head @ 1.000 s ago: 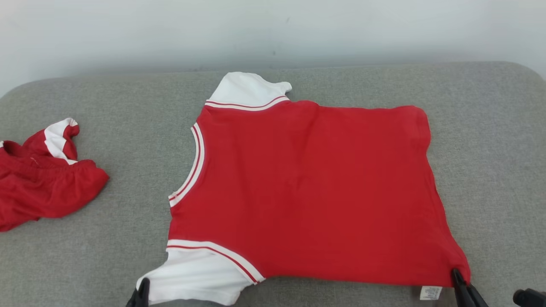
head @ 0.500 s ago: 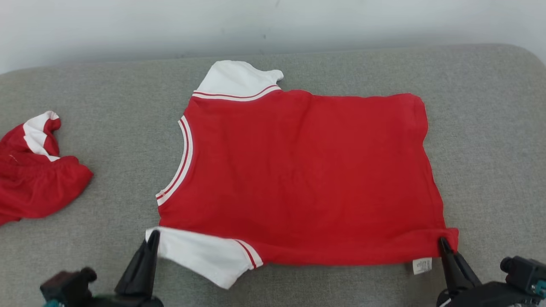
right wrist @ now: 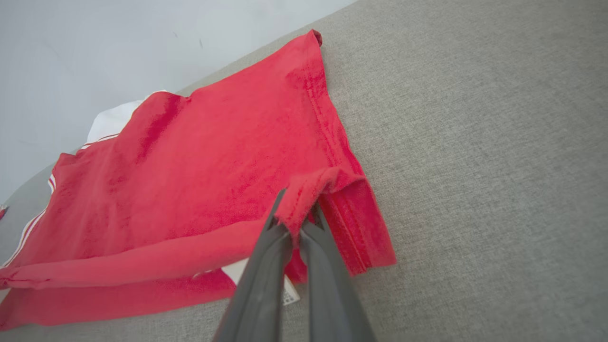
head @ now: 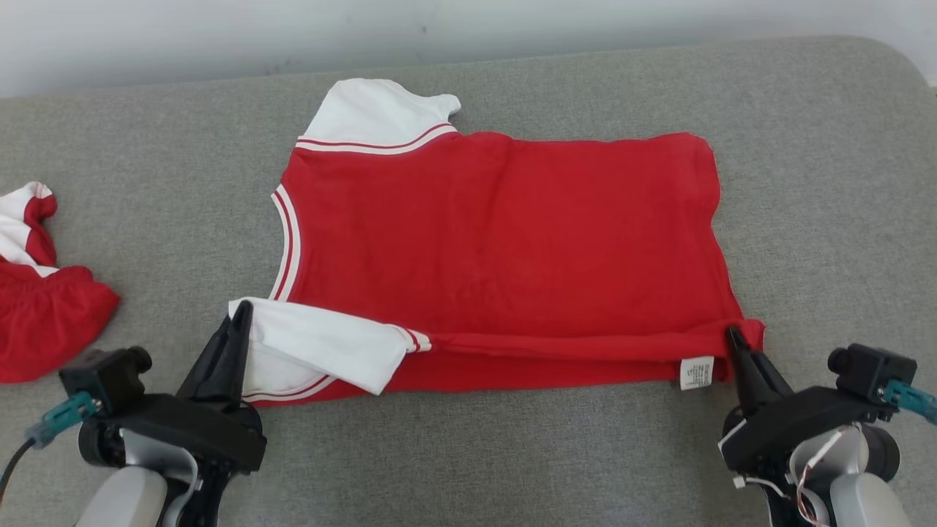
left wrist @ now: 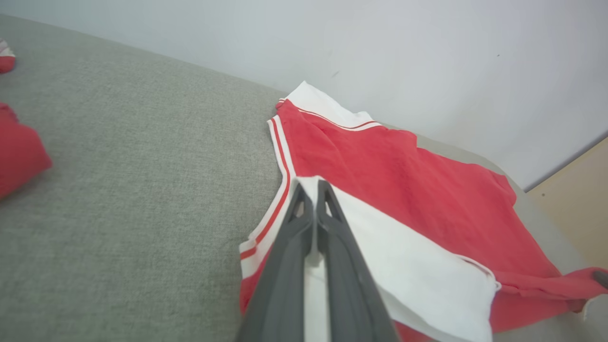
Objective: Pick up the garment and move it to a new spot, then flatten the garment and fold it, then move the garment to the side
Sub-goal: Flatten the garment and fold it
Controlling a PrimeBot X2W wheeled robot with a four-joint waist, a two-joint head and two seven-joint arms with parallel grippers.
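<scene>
Currently: red garment (head: 498,241) spread on grey cushion (head: 827,183), long axis crosswise; left gripper (head: 242,307) clamped on cushion-front sleeve (head: 322,344), right gripper (head: 730,334) clamped on hem corner (head: 750,331); remaining cloth lies beyond both.

Plain indoor room, kind unclear, grey fabric-covered padded surface (head: 468,454) across the lower frame, bare pale wall (head: 219,36) along the top edge.

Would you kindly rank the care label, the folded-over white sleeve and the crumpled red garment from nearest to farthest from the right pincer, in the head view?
1. Care label, just left of the right pincer.
2. Folded-over white sleeve, left of centre.
3. Crumpled red garment, far left edge.
</scene>
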